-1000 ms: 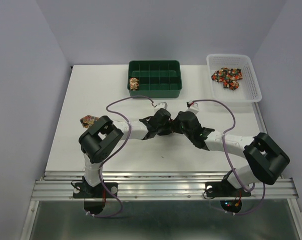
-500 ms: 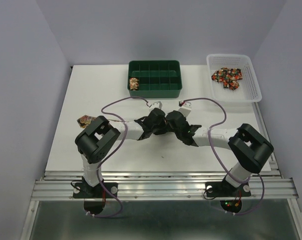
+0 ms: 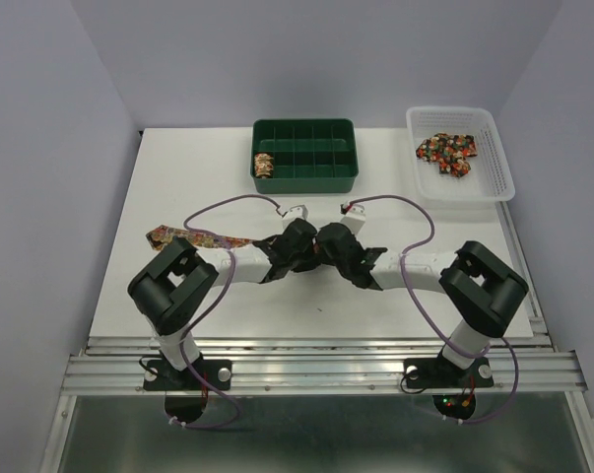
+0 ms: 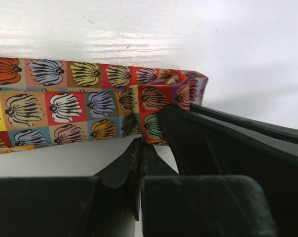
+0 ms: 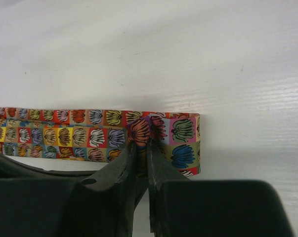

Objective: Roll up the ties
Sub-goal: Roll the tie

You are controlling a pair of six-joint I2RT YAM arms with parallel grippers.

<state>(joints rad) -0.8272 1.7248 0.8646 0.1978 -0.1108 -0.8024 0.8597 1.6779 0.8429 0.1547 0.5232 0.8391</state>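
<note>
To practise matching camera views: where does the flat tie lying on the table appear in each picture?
Top external: the flat tie is a short strip left of centre.
Left wrist: a band across the upper left, with its folded end near centre.
Right wrist: a band across the middle left.
Shared landmark: the white table.

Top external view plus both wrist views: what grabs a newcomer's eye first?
A long patchwork-print fabric tie lies flat on the table, the jaws of the left arm and right arm pinched on its folded end. At the far edge, a green compartment tray holds one small rolled tie, and a white plastic basket holds a heap of ties.
</note>
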